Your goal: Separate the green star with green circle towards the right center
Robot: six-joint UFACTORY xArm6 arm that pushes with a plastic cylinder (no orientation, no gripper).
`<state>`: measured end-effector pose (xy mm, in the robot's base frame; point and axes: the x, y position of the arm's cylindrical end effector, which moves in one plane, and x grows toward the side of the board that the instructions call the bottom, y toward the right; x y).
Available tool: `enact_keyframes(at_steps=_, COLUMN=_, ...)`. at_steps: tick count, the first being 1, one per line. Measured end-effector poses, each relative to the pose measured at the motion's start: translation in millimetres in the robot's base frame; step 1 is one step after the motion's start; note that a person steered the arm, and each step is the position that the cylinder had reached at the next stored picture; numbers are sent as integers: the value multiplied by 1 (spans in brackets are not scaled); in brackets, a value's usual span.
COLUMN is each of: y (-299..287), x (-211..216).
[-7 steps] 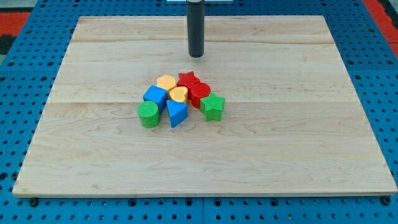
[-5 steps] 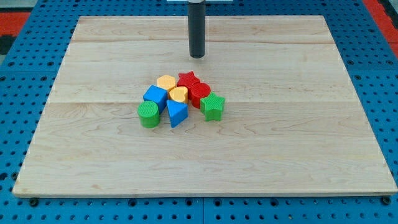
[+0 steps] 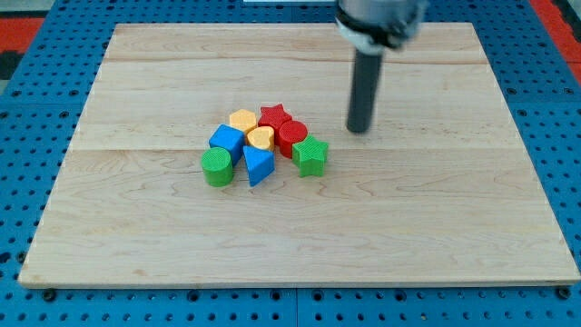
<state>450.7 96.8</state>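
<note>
The green star [image 3: 310,156] sits at the right end of a tight cluster near the board's middle. The green circle [image 3: 216,167] sits at the cluster's left end. Between them lie a blue block [image 3: 227,141], a blue wedge [image 3: 258,165], a yellow hexagon [image 3: 242,120], a yellow heart [image 3: 261,138], a red star [image 3: 275,116] and a red circle [image 3: 290,137]. My tip [image 3: 359,130] is on the board to the upper right of the green star, apart from all blocks.
The wooden board [image 3: 436,218] lies on a blue pegboard [image 3: 563,109]. The arm's housing [image 3: 379,18] shows at the view's top above the rod.
My tip has moved from above the cluster at the view's top centre to the right and down, ending near the green star's upper right. No block has moved.
</note>
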Motion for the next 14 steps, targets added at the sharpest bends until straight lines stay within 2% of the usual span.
enact_keyframes(at_steps=1, y=-30, x=68)
enact_keyframes(at_steps=2, y=-97, x=59)
enact_keyframes(at_steps=4, y=-190, x=-28)
enact_keyframes(at_steps=6, y=-169, x=-28)
enact_keyframes(at_steps=7, y=-165, x=-15)
enact_keyframes(at_steps=9, y=-198, x=7)
enact_keyframes(at_steps=11, y=-241, x=-37)
enact_keyframes(at_steps=13, y=-190, x=-46)
enact_keyframes(at_steps=14, y=-189, x=-100)
